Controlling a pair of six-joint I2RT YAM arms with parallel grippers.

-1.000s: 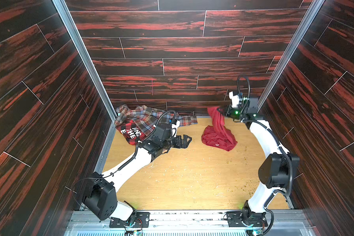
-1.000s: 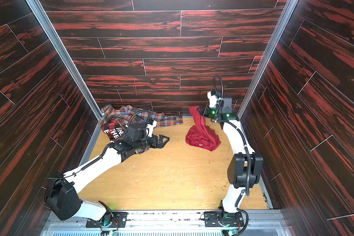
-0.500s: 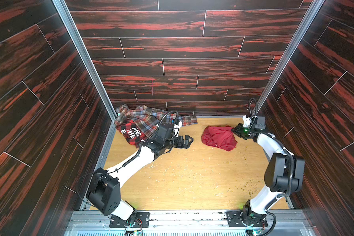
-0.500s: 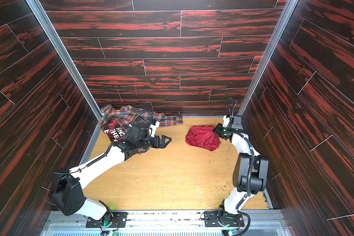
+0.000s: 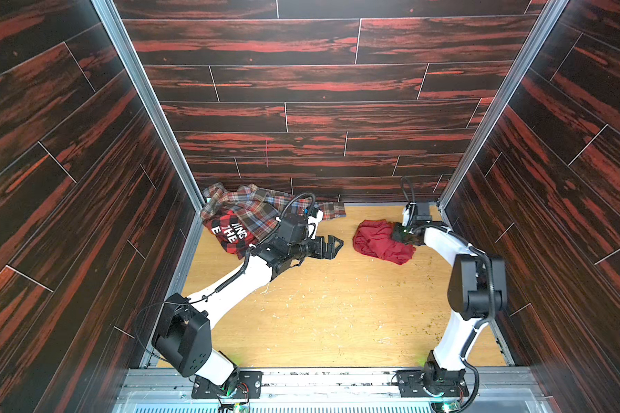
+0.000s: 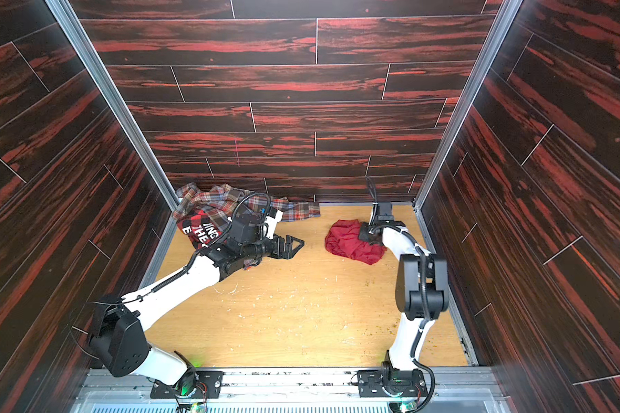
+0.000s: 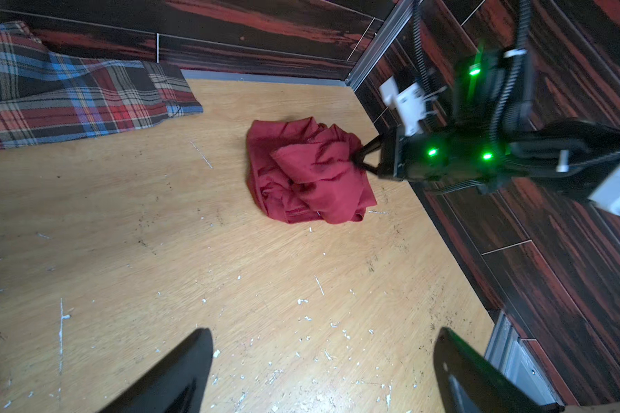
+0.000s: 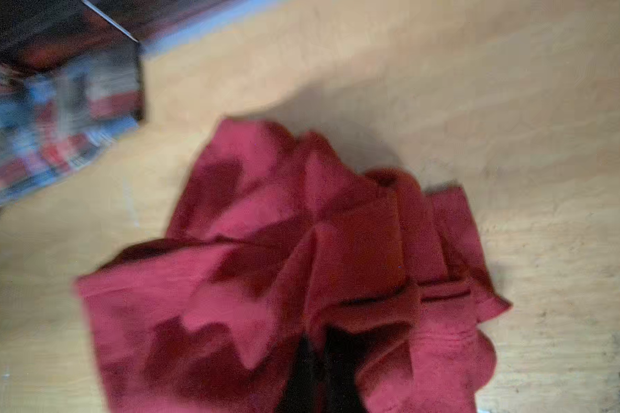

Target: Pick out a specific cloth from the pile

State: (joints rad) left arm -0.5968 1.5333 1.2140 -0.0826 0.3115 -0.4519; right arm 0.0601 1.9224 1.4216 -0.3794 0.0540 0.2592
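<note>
Dark-red cloth (image 5: 380, 243): crumpled in a heap on the wooden floor (image 5: 337, 307), one edge right at the right gripper (image 5: 397, 232); ahead of the left gripper (image 5: 337, 246), apart from it.
Right gripper state: low at the cloth, fingertips (image 7: 364, 152) sunk into its folds; I cannot tell whether they pinch fabric or stand parted.
Left gripper state: jaws spread wide and empty over bare floor, pointing toward the cloth.
Pile (image 5: 244, 218): behind the left gripper, beside its wrist, well apart from the right gripper.
Plaid shirt (image 5: 262, 203): the pile's bulk, one sleeve stretched along the wall.
Checked garment (image 5: 230, 229): red-and-black with white letters, partly hidden by the left arm.
</note>
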